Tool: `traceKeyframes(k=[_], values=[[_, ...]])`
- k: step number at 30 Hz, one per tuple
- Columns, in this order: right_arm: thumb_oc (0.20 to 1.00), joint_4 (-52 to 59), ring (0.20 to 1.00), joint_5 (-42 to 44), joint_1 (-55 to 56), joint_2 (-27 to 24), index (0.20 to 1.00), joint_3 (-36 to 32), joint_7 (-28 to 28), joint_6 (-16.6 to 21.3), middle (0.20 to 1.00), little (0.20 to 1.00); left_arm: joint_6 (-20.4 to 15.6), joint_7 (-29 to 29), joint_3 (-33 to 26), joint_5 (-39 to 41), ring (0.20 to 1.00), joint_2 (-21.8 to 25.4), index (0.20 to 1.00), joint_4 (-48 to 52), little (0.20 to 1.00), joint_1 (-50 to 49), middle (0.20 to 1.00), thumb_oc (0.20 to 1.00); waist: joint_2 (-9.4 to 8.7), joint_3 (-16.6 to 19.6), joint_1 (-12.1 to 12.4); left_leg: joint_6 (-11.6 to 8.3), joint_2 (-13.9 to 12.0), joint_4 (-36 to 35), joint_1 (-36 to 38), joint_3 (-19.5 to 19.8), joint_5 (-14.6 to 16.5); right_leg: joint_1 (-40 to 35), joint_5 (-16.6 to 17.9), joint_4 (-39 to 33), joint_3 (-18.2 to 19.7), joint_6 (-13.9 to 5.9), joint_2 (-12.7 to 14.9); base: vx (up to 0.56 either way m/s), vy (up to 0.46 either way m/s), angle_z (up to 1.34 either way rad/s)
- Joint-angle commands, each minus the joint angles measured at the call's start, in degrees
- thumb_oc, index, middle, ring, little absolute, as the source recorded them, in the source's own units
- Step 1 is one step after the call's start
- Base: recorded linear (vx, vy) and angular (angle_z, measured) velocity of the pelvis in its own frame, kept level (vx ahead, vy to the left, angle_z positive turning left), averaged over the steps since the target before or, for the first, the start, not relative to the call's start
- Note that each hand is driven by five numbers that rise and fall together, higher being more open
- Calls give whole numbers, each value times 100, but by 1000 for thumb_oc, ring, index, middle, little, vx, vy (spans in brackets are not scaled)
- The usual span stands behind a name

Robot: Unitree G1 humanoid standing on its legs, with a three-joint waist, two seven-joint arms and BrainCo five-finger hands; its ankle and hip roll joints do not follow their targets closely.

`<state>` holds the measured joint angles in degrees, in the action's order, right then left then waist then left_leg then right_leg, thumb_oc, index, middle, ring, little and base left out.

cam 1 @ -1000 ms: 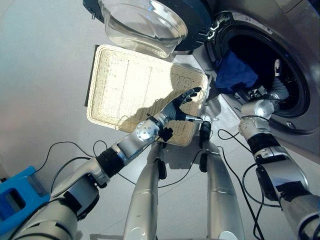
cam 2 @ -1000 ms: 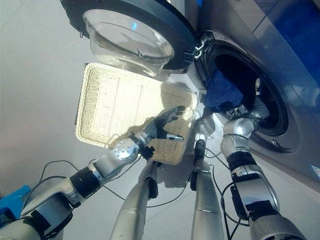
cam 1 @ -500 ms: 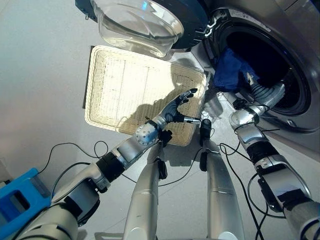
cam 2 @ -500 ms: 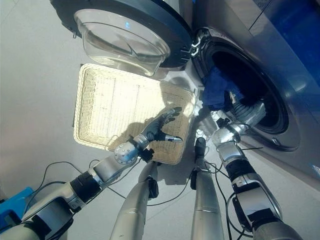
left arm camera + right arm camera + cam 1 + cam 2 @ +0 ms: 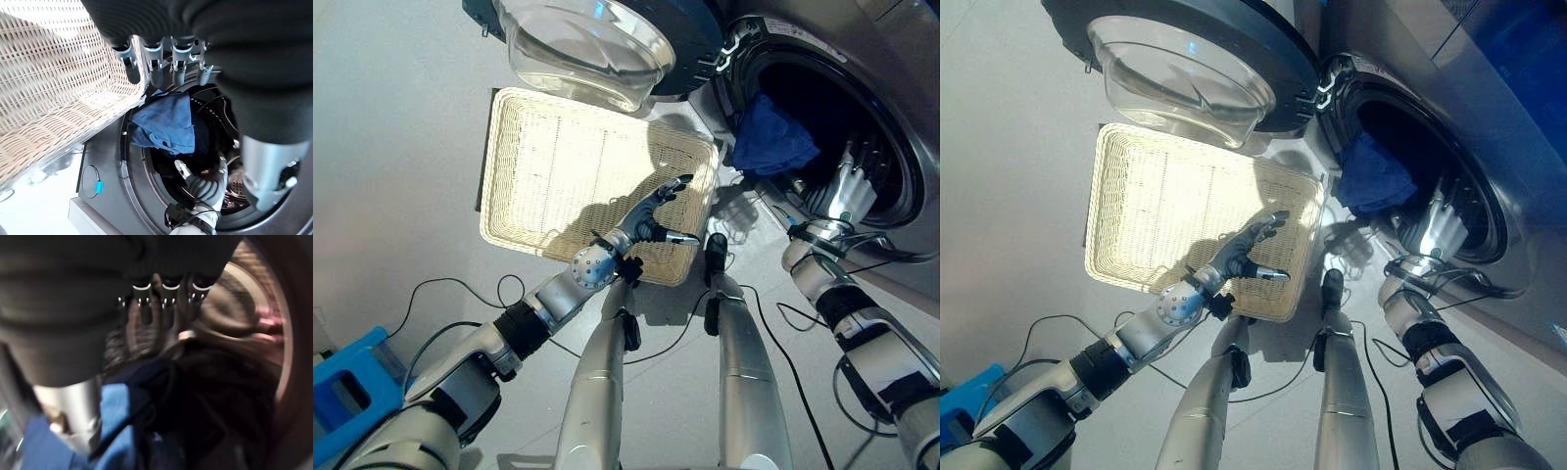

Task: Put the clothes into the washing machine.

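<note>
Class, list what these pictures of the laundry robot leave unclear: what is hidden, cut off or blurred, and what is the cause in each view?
- Drum depth: dark behind the blue garment in the washing machine, eye views.
- Washing machine door: its top is cut by the frame edge, eye views.
- Right hand: what its fingers touch is blurred in the right wrist view.
- Wicker basket: partly covered by the left hand.
</note>
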<state>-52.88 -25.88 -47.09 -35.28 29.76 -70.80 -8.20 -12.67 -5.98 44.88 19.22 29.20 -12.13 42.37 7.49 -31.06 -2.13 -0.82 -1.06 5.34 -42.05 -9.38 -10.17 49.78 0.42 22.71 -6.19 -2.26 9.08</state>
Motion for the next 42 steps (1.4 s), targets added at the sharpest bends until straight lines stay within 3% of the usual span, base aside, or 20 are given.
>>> traceKeyframes(k=[1,15,23,28,35,42], values=[[1000,-33,1000,-687,-265,-550,1000,299,142,-21,1000,1000,-437,96,55,-118,1000,92,1000,489,1000,-42,1000,1000,228,127,65,103,333,653,-37,-392,696,-320,449,-477,-655,-368,-204,-12,-87,6],[1000,-125,1000,-1530,-696,-620,1000,1157,681,218,1000,1000,-399,124,216,-64,1000,289,1000,417,1000,148,1000,1000,89,127,164,90,311,713,-222,-258,669,-219,505,-467,-757,-397,-172,-5,-46,4],[1000,-382,1000,-2344,-1187,-549,1000,1744,1534,99,1000,1000,-470,163,294,27,1000,245,1000,180,1000,346,1000,1000,134,127,237,68,319,740,-328,-210,626,-128,536,-458,-786,-406,-117,1,-3,1],[1000,-696,1000,-3051,-1494,-574,1000,2280,2556,-101,1000,1000,-642,244,369,117,1000,307,1000,31,1000,485,1000,1000,167,127,318,60,325,749,-427,-182,587,-32,578,-456,-830,-416,-57,0,0,0],[1000,-984,1000,-3239,-1684,-708,1000,2622,3816,-428,1000,1000,-786,300,411,158,1000,353,1000,-43,1000,528,1000,1000,172,127,394,44,315,755,-597,-154,514,140,662,-453,-869,-422,0,9,-24,3],[1000,-1167,1000,-3197,-1704,-886,1000,2509,4058,-639,1000,1000,-828,318,351,121,1000,348,1000,-19,1000,492,1000,1000,170,127,394,32,296,758,-735,-155,490,309,701,-429,-845,-434,4,9,-10,3]])
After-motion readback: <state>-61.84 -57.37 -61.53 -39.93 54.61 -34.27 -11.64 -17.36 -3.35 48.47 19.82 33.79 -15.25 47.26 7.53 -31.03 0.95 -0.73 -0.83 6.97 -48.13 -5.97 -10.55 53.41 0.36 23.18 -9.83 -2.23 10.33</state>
